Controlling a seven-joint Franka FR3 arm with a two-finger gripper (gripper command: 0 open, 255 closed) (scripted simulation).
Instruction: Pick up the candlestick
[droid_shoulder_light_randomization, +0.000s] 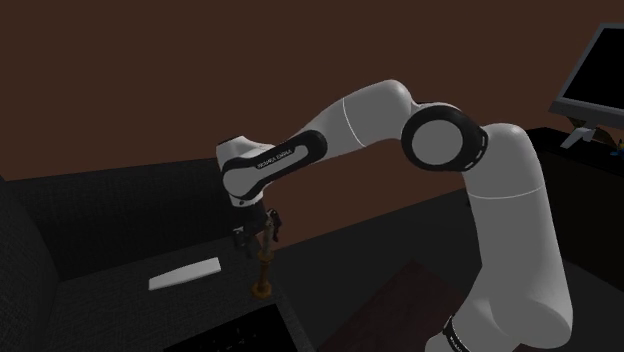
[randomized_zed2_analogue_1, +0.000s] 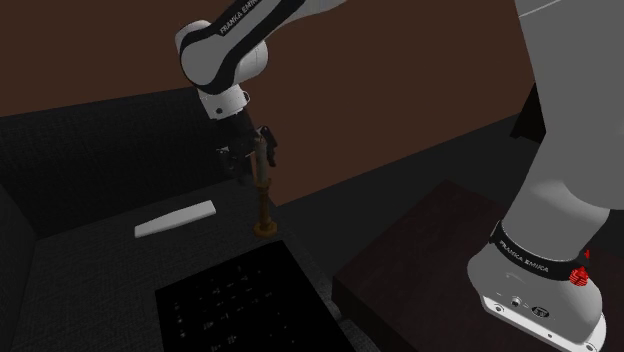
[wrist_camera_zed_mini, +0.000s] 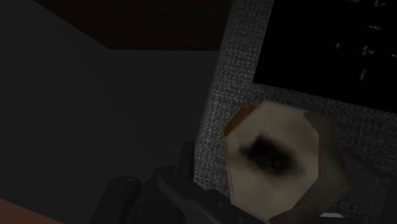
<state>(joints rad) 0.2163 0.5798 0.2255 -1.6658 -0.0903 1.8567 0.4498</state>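
The brass candlestick stood upright on the dark surface, between a flat white bar and a black keyboard; the gripper sat around its top; whether the jaws clasped it could not be told.

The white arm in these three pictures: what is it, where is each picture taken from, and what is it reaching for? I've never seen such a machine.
It is a robot arm with a black gripper at its end. One picture looks from beside its stand, another from a second camera nearby, and the third from a camera on the hand, looking along the gripper. On the dark surface are an upright brownish candlestick, a flat white bar and a black keyboard-like panel. The gripper is down at the candlestick's top; whether it grips it I cannot tell.
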